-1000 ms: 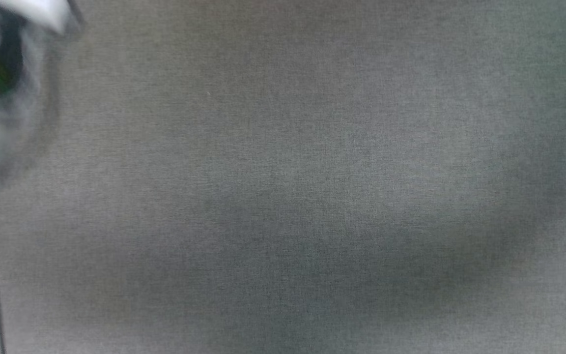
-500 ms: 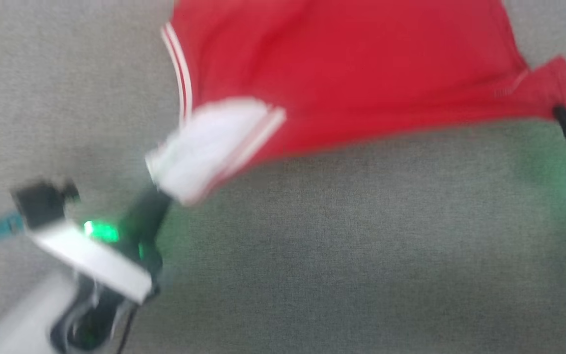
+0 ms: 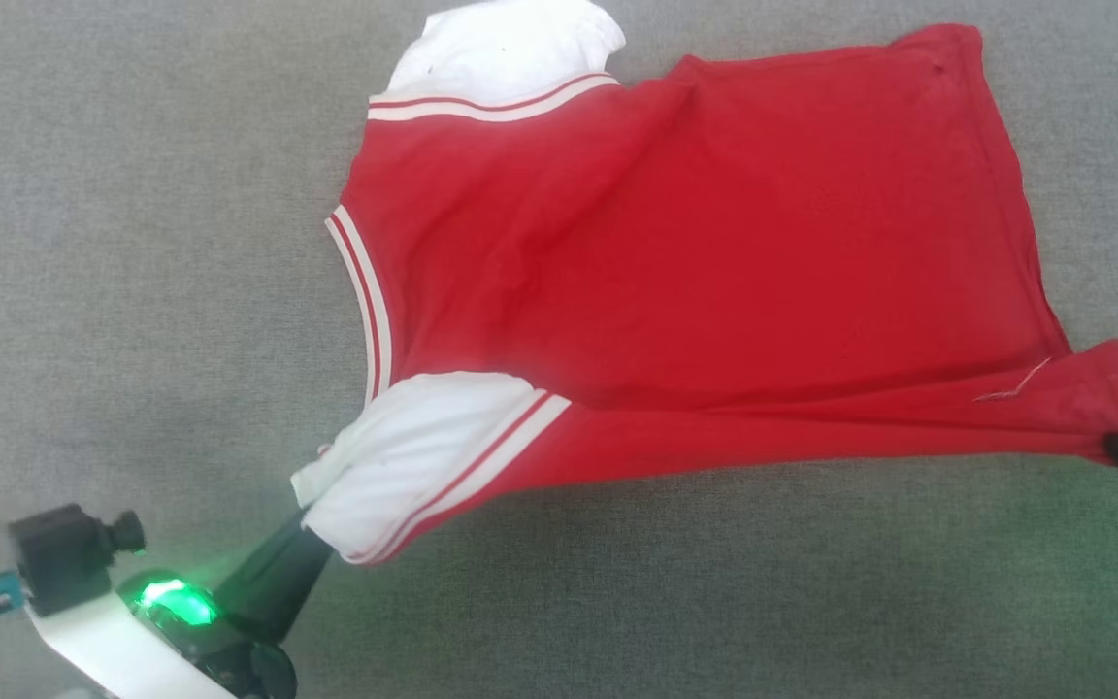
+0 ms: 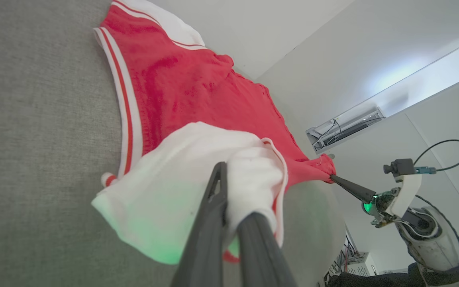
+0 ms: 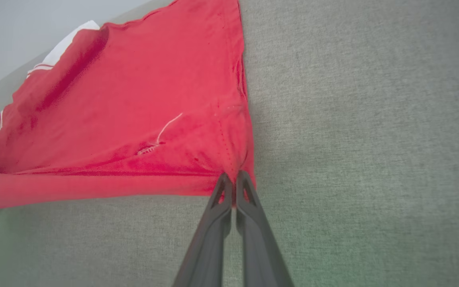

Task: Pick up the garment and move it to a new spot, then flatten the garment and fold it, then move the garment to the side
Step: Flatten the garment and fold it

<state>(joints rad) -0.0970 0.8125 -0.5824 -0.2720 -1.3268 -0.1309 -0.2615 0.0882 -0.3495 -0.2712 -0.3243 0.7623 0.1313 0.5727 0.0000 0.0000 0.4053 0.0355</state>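
Note:
The garment (image 3: pixel 695 262), a red shirt with white sleeves and white double-stripe trim, lies spread across the grey surface, its near edge lifted and stretched between both grippers. My left gripper (image 3: pixel 312 529) at the lower left is shut on the near white sleeve (image 4: pixel 197 171). At the right edge, my right gripper (image 3: pixel 1117 447) is shut on the garment's red bottom corner (image 5: pixel 233 159). The far white sleeve (image 3: pixel 501 44) rests flat at the top. In the left wrist view the right gripper (image 4: pixel 333 178) pinches that same corner.
A grey fabric surface (image 3: pixel 132 243) lies under and around the garment on all sides. In the left wrist view, pale walls and a wall-mounted unit (image 4: pixel 345 129) stand beyond the surface's far end.
The grippers have brought the garment into the head camera's view over the bare grey surface. Over the last half second the garment and both grippers have shifted lower in the picture, bringing the far sleeve into sight.

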